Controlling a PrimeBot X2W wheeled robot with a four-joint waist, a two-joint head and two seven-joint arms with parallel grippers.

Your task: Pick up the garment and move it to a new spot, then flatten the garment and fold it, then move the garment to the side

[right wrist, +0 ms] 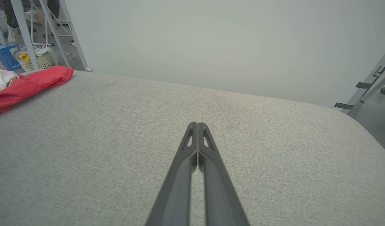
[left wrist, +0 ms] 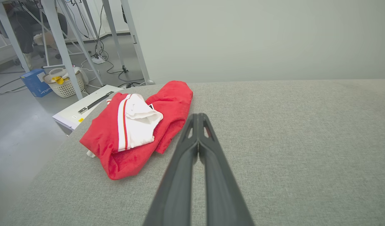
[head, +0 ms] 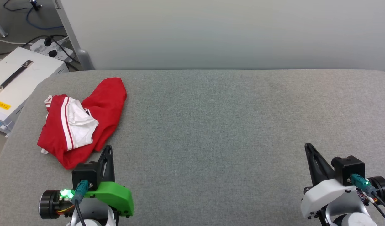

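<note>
Garment: we see the garment [head: 108,103] crumpled in a heap at the far left of the grey padded table [head: 230,131]. A white sleeve is bunched on top of the red.
Left gripper: our left gripper [left wrist: 198,119] has its fingers pressed together on nothing. It sits just beside the heap's near edge and looks clear of the cloth.
Right gripper: our right gripper [right wrist: 197,127] also has its fingers together and is empty, well apart from the cloth, over bare table.
Done: nothing, as we judge it; the shirt is not yet lifted.
Left to do: the pick-up, the move, flattening, folding and setting aside.
</note>
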